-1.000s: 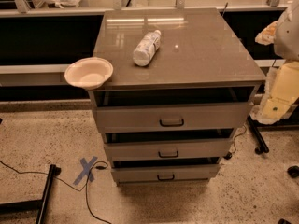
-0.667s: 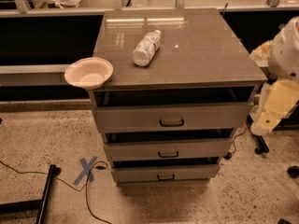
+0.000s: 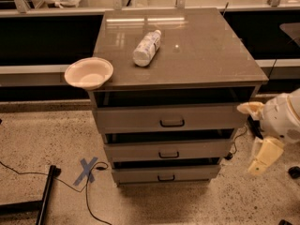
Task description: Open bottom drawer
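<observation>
Cream gripper (image 3: 262,146) hangs right of the grey metal bottom drawer (image 3: 140,175), clear of its dark loop handle (image 3: 166,177). I cannot tell the claw state. Risk: I hook 1 drawer too high.

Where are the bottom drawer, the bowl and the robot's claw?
bottom drawer (image 3: 140,175): camera view, on its grey front panel.
bowl (image 3: 89,73): camera view, on its inner hollow.
claw (image 3: 265,154): camera view, on its pale body, low at the far right.

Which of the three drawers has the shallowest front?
The bottom drawer, the lowest; the middle drawer and top drawer have taller fronts. The gripper hangs right of the cabinet.
</observation>
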